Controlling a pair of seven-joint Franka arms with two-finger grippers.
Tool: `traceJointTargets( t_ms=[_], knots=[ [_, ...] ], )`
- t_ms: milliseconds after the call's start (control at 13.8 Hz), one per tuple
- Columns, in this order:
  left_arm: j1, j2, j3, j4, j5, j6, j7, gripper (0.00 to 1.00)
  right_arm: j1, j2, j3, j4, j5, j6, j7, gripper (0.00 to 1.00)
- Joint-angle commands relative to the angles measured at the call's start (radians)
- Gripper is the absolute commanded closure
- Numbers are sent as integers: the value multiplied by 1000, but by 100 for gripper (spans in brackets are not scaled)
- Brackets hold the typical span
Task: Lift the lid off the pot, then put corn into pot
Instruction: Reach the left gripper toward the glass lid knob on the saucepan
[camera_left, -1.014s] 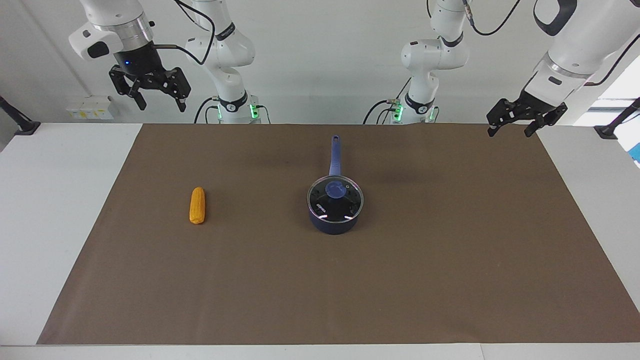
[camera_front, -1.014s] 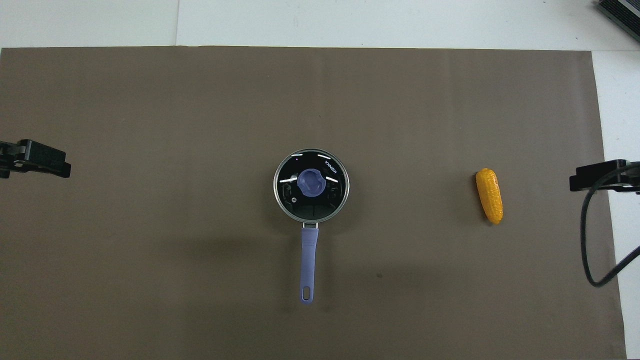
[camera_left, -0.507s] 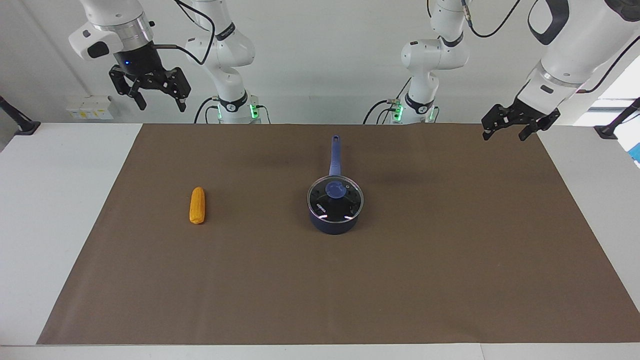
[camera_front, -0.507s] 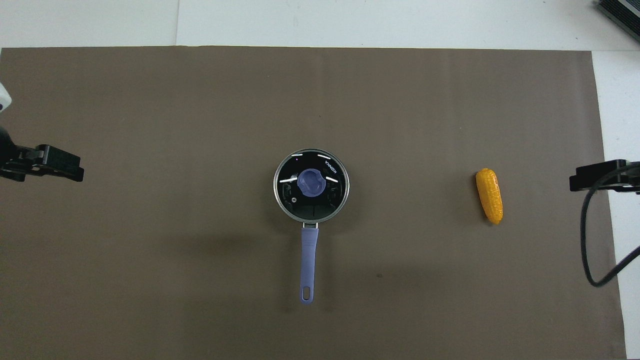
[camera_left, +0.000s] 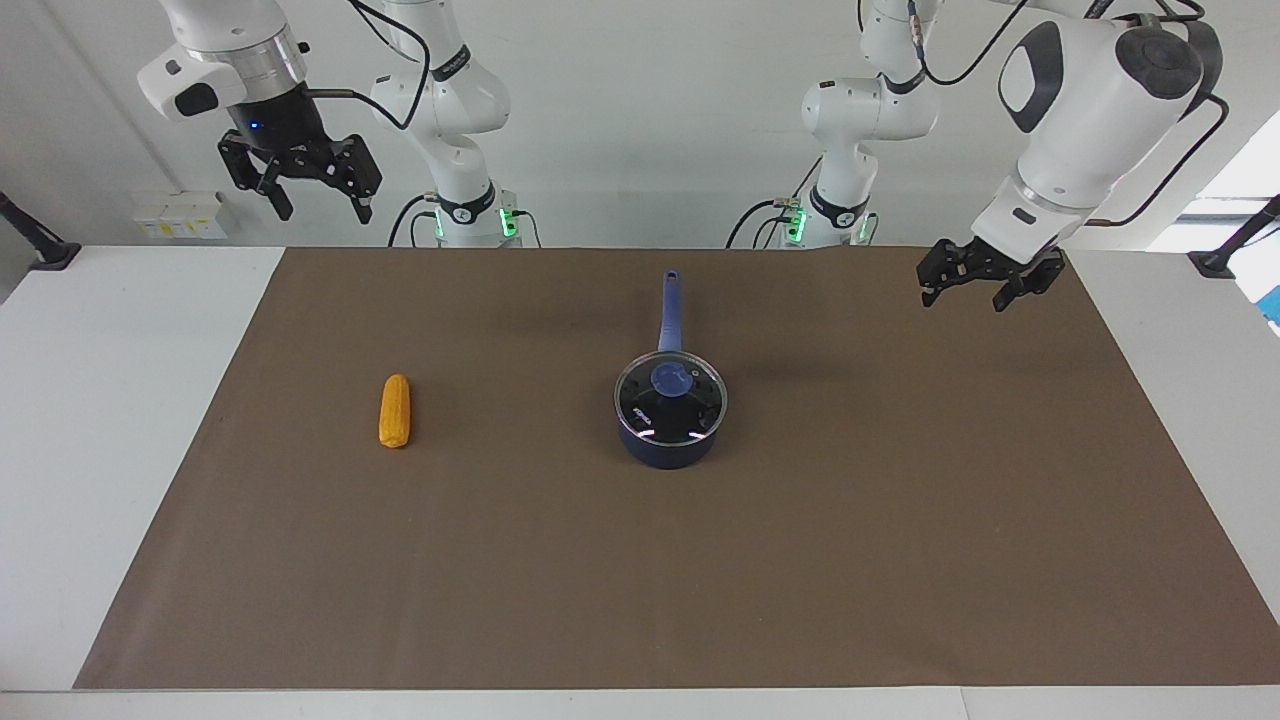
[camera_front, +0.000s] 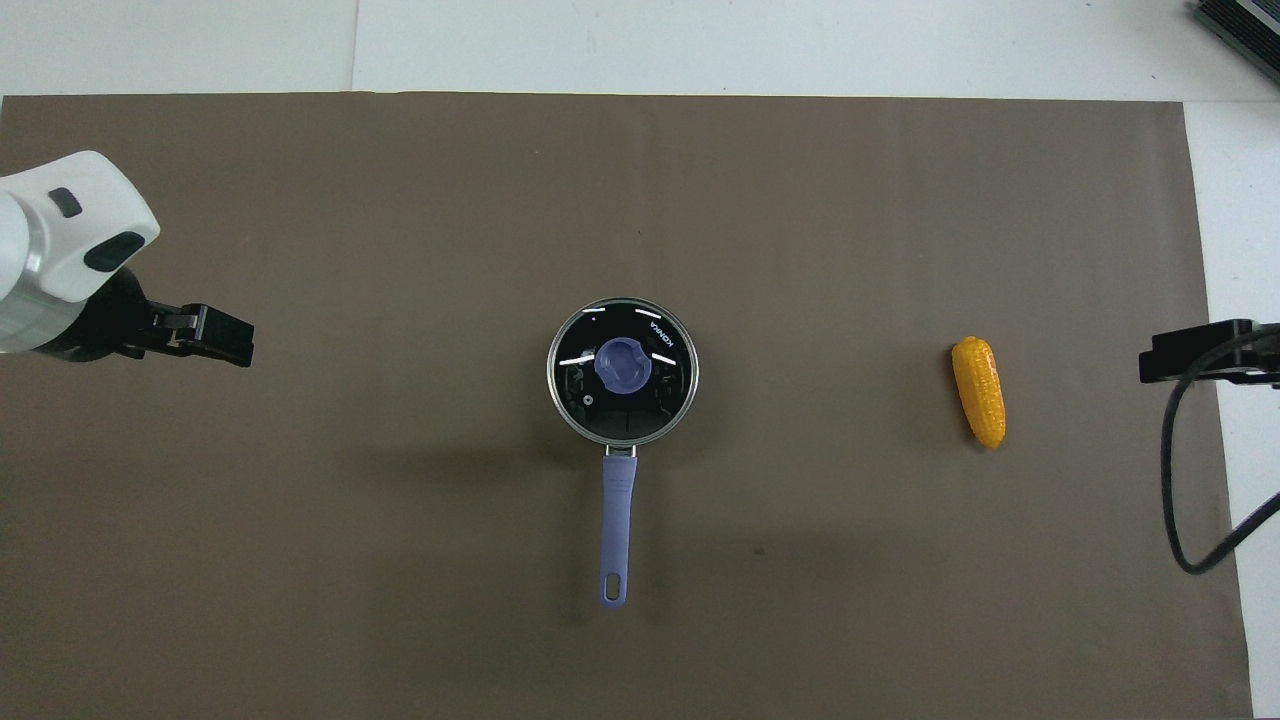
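The pot (camera_left: 668, 448) stands mid-table on the brown mat, its long blue handle (camera_front: 618, 520) pointing toward the robots. The lid (camera_left: 670, 398) sits on it, glass with a blue knob, also seen in the overhead view (camera_front: 622, 368). The corn (camera_left: 395, 411) lies on the mat toward the right arm's end, also seen in the overhead view (camera_front: 979, 391). My left gripper (camera_left: 962, 297) is open and empty, in the air over the mat toward the left arm's end, well apart from the pot; it also shows in the overhead view (camera_front: 235, 345). My right gripper (camera_left: 322, 208) is open, raised high, and waits.
The brown mat (camera_left: 900, 520) covers most of the white table (camera_left: 100, 420). A black cable (camera_front: 1180, 480) hangs from the right arm at the mat's edge. A dark device (camera_front: 1240, 30) sits at the table's corner.
My left arm has swung in over the mat toward the pot and come lower. The right arm, pot, lid and corn have not moved.
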Motion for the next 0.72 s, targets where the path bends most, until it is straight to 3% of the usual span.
traceJointTargets(
  t_ms=[0,362,652],
  knots=[
    [-54,-16,13,-68,-3,80,-4,0,-9,-13,3,-14,-10,7,-26,0],
    [-146,53,13,-99,-3,210,-24,0,-9,-13,3,-14,-10,7,-24,0],
    [-272,137,13,-91,-3,301,-171,0,-9,-13,3,-14,-10,7,-26,0]
  ],
)
